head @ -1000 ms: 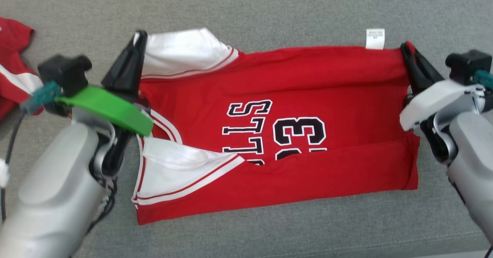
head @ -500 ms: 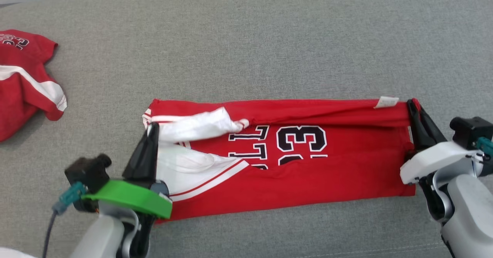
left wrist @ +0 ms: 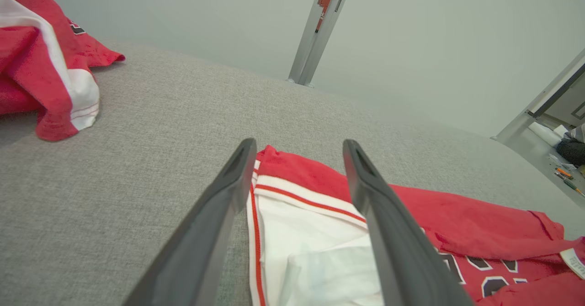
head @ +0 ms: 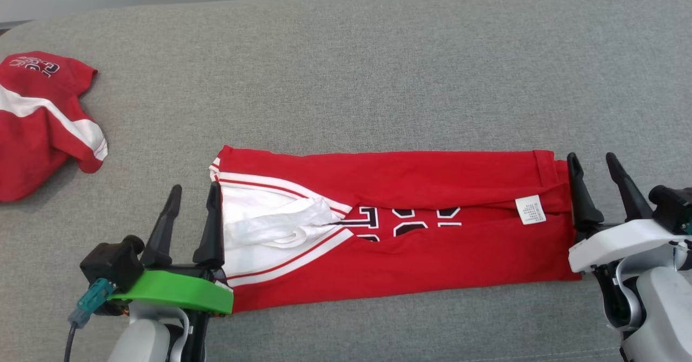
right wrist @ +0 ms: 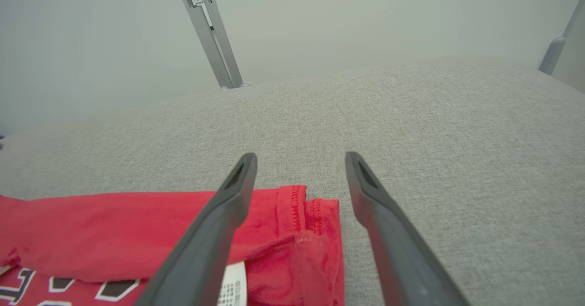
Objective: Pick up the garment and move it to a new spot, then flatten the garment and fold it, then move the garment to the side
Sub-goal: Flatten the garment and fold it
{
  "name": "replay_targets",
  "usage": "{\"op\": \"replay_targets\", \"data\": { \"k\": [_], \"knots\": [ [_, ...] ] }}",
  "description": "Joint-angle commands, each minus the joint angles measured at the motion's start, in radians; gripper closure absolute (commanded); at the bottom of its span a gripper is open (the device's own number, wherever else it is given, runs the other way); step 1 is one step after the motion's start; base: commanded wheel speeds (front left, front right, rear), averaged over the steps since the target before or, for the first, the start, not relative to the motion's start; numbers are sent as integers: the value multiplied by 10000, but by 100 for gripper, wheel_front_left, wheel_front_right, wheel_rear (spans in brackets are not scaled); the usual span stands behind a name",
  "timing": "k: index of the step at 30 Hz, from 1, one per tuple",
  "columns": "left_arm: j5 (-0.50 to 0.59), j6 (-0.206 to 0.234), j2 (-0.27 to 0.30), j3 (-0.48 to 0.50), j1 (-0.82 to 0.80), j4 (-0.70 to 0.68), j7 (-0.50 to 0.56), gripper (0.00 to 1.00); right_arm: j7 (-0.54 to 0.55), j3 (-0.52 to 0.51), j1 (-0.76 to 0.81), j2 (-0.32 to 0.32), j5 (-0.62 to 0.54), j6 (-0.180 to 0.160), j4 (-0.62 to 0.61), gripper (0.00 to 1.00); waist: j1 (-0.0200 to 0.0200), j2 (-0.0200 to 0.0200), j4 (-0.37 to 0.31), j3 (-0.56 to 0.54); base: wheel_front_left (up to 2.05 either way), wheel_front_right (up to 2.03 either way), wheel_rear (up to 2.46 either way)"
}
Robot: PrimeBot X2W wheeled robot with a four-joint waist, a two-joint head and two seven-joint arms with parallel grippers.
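Observation:
The red jersey (head: 411, 175) with white trim and black lettering lies folded lengthwise in a long band on the grey surface; it also appears in the left wrist view (left wrist: 457, 224) and the right wrist view (right wrist: 114, 228). A white care label (head: 530, 209) rests near its right end. My left gripper (head: 194, 195) stands open at the jersey's left end, its fingers (left wrist: 237, 178) astride the white-trimmed edge and holding nothing. My right gripper (head: 592, 163) is open at the right end, with the red hem (right wrist: 304, 214) between its fingers (right wrist: 237, 187) and nothing gripped.
A second red and white garment (head: 38, 119) lies crumpled at the far left; the left wrist view shows this crumpled garment (left wrist: 41, 68) too. The grey padded surface (head: 378, 70) stretches wide behind the jersey. A metal post (right wrist: 210, 27) and a pale wall stand beyond the far edge.
Both grippers brought the jersey's far edge toward me, laid it down along the middle, short of the near fold, and opened. The camera view shifted too, showing more of the far surface.

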Motion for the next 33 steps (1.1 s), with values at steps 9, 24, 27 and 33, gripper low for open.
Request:
{"op": "replay_targets", "data": {
  "k": [9, 24, 27, 33],
  "knots": [
    [2675, -284, -898, 1958, 456, -943, 0, 0, 9, 164, -265, 46, -113, -9, 1783, 0, 0, -1, 230, -80, 0, 0, 0],
    [3467, -623, -1304, 3498, 906, -754, -2, 0, 55, 1037, -556, 538, 772, -11, 3790, 100, 0, -1, 246, -170, 0, 0, 0],
    [3393, -638, -1308, 3520, 953, -701, -2, 0, 23, 1050, -762, 361, 959, -17, 3820, 100, 0, -1, 227, -265, 0, 0, 0],
    [3579, -641, -1305, 3547, 1107, -531, -1, 0, -10, 208, -733, -405, 1111, -21, 3628, 100, 0, -1, 202, -628, 0, 0, 0]
  ]
}}
